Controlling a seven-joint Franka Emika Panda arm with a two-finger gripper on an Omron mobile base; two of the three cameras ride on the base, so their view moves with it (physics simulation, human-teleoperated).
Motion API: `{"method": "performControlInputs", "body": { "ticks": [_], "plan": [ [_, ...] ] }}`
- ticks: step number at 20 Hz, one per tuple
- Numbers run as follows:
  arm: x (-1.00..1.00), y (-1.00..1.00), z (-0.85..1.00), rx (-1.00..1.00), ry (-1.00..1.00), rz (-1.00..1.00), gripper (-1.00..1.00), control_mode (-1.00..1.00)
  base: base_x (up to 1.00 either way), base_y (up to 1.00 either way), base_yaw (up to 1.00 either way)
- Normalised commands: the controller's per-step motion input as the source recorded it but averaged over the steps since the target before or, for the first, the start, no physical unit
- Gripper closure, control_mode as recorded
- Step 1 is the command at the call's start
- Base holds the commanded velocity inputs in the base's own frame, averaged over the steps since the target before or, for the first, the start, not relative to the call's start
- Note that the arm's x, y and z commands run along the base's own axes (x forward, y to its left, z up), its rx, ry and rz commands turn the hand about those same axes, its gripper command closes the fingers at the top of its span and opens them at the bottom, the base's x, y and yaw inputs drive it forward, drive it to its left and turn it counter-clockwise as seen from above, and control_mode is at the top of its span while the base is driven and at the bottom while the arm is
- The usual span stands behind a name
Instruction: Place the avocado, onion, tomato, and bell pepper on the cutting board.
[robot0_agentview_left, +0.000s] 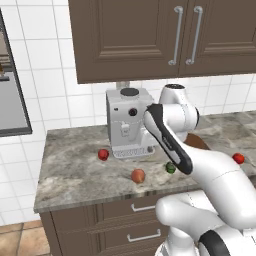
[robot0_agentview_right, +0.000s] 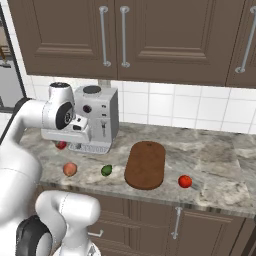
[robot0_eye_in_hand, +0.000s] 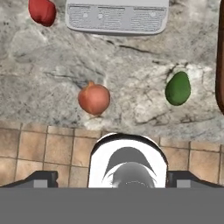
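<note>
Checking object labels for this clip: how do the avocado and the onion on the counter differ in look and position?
The avocado is dark green and egg-shaped; the onion is orange-tan, rounder, with a small stem tip. The onion looks slightly larger than the avocado. The avocado lies close beside the cutting board; the onion sits farther from it, on the avocado's other side. Both rest on the stone counter near its front edge, off the board, untouched by the gripper.

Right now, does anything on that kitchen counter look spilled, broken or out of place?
Nothing is spilled or damaged. The flat reddish-brown wooden cutting board lies bare, while the dark green avocado, orange-tan onion and two red items sit loose on the grey stone counter.
</note>
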Motion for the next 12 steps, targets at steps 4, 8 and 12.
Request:
{"method": "performControlInputs", "body": {
  "ticks": [4, 8, 12],
  "plan": [
    [-0.02, 0.09, -0.53, 0.0, 0.03, 0.0, -1.0, -1.0, 0.0, 0.0, 0.0],
    [0.0, 0.0, -0.6, 0.0, 0.02, 0.0, -1.0, -1.0, 0.0, 0.0, 0.0],
    [0.1, 0.01, -0.53, 0.0, 0.01, 0.0, -1.0, -1.0, 0.0, 0.0, 0.0]
  ]
}}
